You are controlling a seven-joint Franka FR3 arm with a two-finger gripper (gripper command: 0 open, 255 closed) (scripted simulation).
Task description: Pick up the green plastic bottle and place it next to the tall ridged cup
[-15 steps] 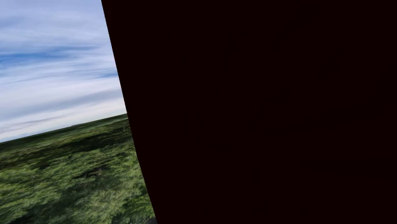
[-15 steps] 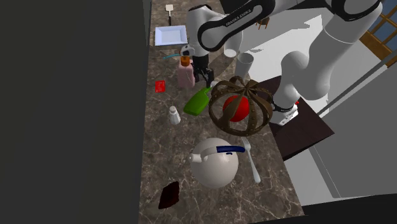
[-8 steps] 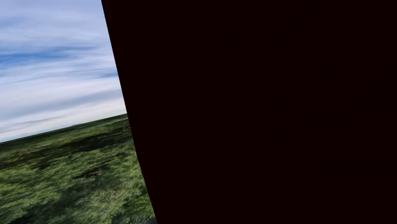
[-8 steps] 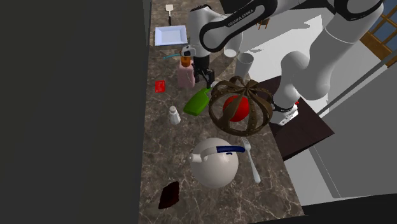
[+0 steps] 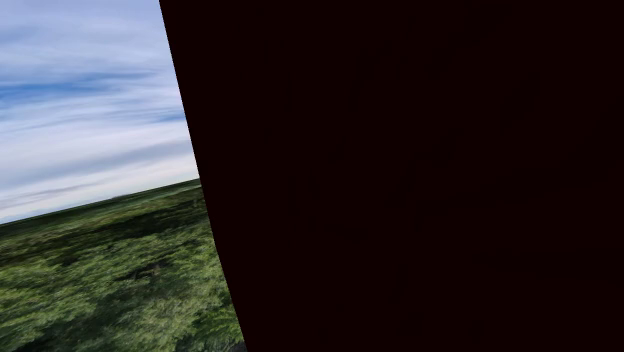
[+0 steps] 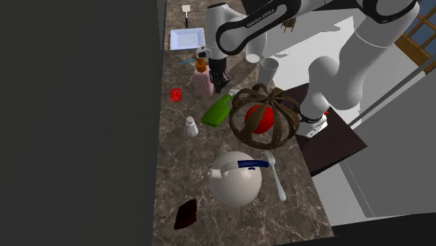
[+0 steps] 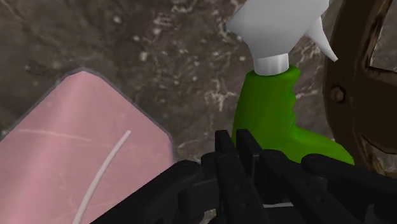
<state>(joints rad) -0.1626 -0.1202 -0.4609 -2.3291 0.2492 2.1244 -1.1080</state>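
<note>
On the counter, the green bottle is lying on its side beside the pink bottle, likely light and slick, while the closed, empty hand is hovering near its narrow, grippable neck.

A green bottle lies on the counter beside a basket; the end effector hangs near its top.
</note>
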